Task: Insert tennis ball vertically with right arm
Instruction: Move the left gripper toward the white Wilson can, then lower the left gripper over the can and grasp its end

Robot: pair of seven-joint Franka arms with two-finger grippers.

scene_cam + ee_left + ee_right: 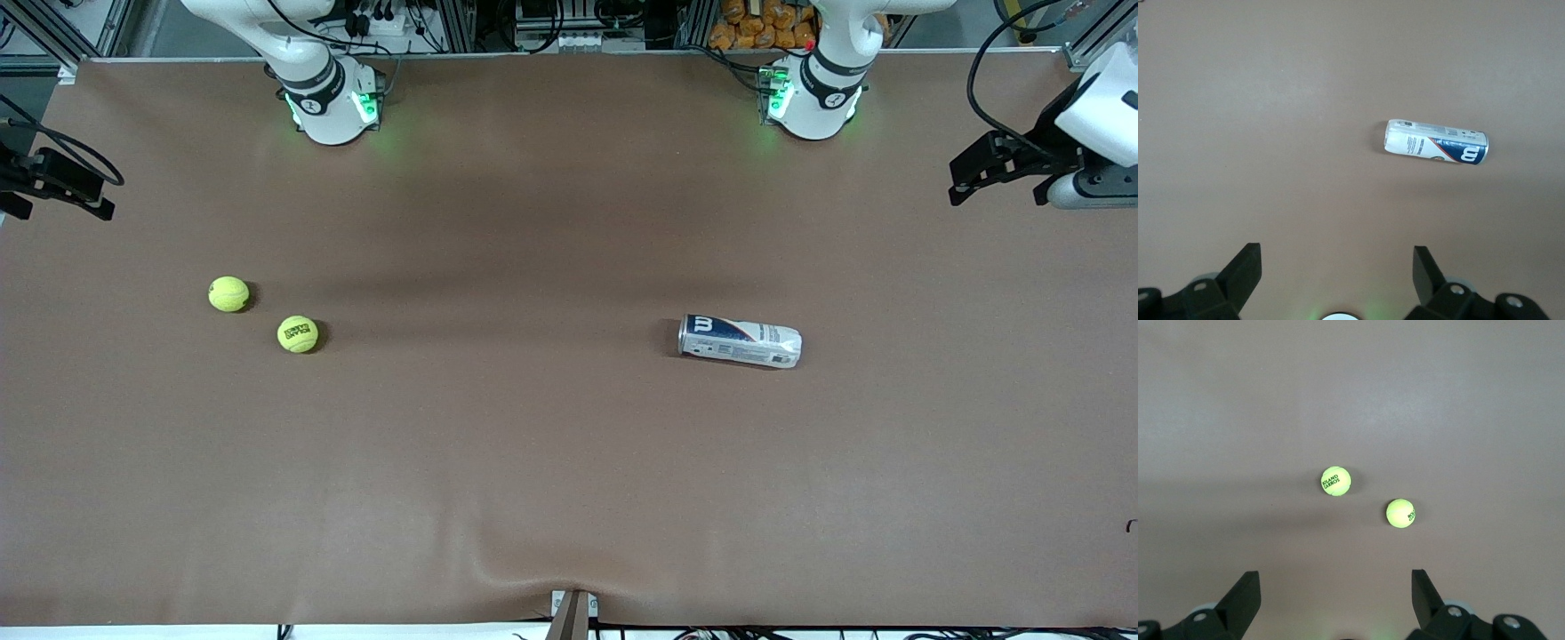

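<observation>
Nothing is done yet: two tennis balls (pixel 1336 481) lie untouched below the released right gripper (pixel 1335 600); the Wilson ball can (pixel 1436 142) lies sideways below the released, moving left gripper (pixel 1337 277).

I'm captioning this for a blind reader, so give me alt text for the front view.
Two tennis balls lie on a brown table toward the right arm's end; a ball can lies on its side toward the left arm's end.

Ball (pixel 1336 481): "ROLAND GARROS"; can (pixel 740 340): "W" logo.
</observation>
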